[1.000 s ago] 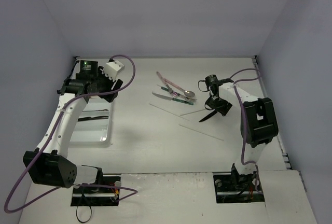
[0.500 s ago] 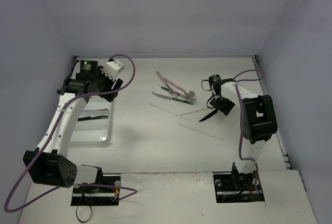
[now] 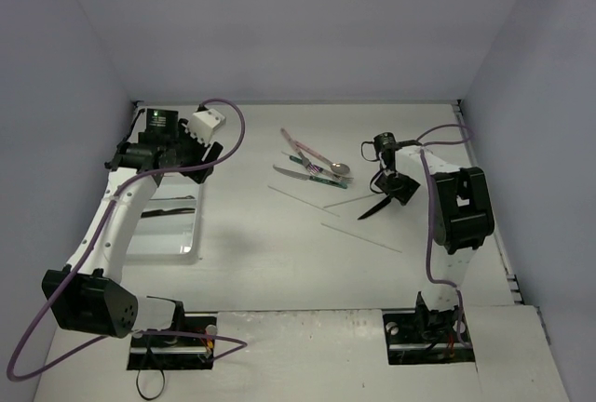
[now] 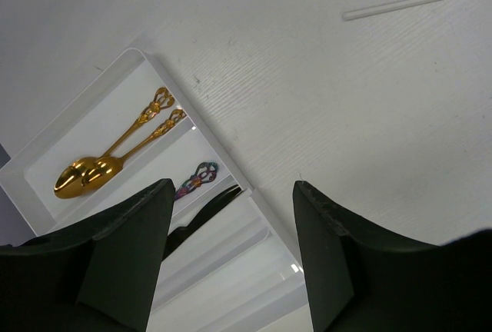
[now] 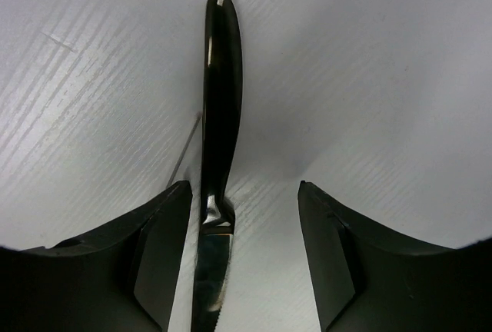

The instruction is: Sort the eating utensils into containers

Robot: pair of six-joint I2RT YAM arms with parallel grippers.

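The right hand (image 5: 242,213), fingers apart, straddles the black knife (image 5: 219,101) lying flat on the table (image 5: 369,78). The left hand (image 4: 232,201), fingers also apart, hovers above the white tray (image 4: 223,155) holding two gold spoons (image 4: 100,167).

Soft, even light washes the overhead view, walls tinted lavender, shadows barely there. On the right wrist view a glint sits on the black knife (image 5: 221,78) toward 12 o'clock and grey shade pools toward 2; on the left, gold spoons (image 4: 83,175) gleam at 9, dark fingers (image 4: 123,263) blurred.
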